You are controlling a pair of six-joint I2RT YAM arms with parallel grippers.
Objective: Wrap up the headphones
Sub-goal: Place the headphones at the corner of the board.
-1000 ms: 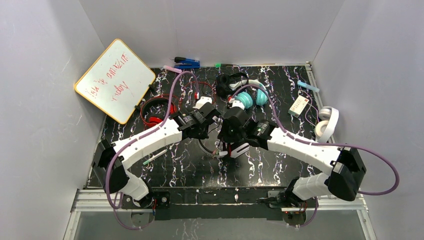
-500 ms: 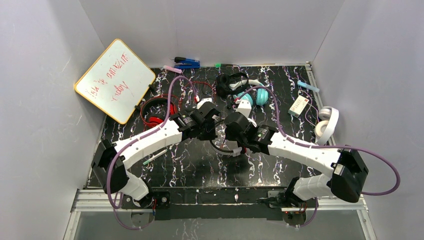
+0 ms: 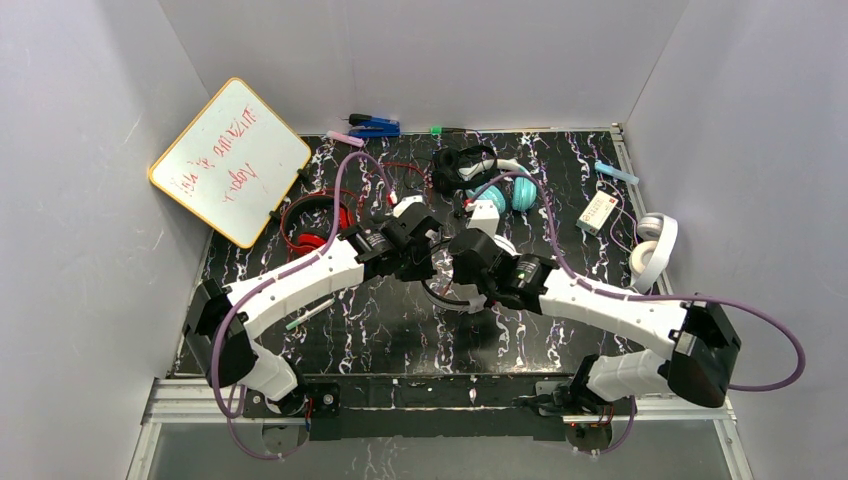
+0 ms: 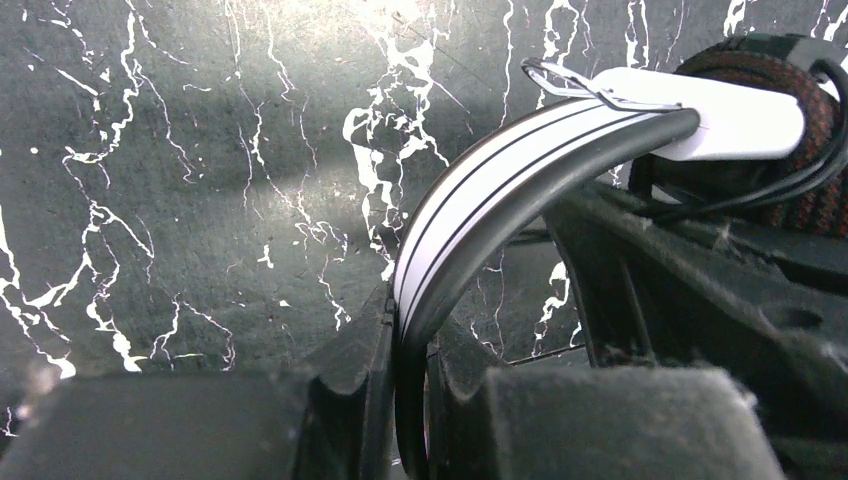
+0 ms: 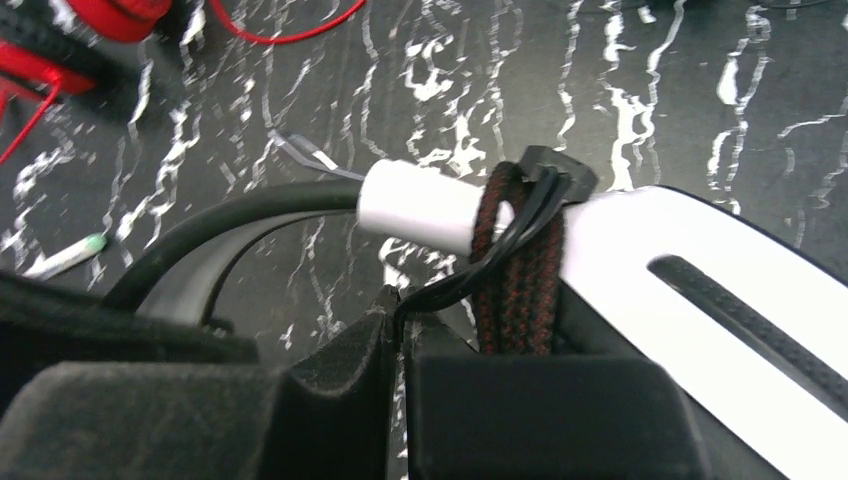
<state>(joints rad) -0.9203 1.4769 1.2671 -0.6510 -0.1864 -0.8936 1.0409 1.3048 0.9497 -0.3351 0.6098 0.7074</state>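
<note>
Both arms bent inward above the table [image 3: 380, 330]. Left gripper [image 4: 408, 345] clamps the white-and-black headphones [image 4: 500, 170] (at the headband); right gripper [image 5: 400, 325] pinches their black cord [image 5: 530, 200].

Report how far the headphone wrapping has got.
Done: a few turns of braided cord already circle the band of the white-and-black headphones. In hand: the left pincer is shut on that band, the right pincer on the thin cord. Left: the red headphones, cord sprawled loose, plus the teal headphones, small black headphones and all-white headphones, none visibly wrapped.
</note>
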